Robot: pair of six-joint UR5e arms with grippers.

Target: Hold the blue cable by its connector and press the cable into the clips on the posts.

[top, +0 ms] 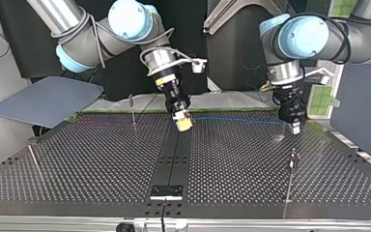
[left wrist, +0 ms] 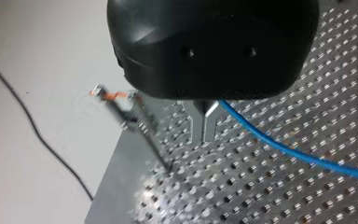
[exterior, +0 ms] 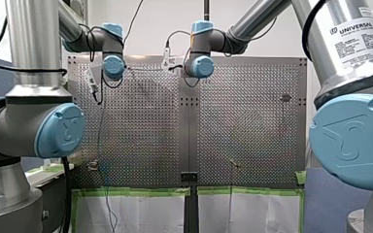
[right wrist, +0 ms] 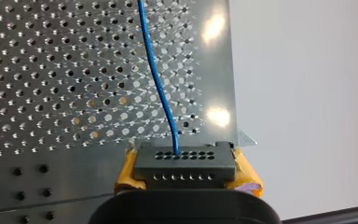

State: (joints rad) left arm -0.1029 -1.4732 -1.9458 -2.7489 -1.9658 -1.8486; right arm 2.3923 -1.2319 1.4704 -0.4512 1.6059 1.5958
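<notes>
Table [right wrist: 51, 70] edge close: right tool [top: 184, 123] clamps connector [right wrist: 184, 162], left tool [left wrist: 204, 123] pinches blue cable [left wrist: 279, 147].

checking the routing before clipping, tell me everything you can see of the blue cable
The cable is thin, blue and looks flexible. One end enters a hole in the dark grey connector, clamped between my right hand's yellow pads. It spans nearly straight over the table to my left hand, apparently pinched by its metal fingers.
</notes>
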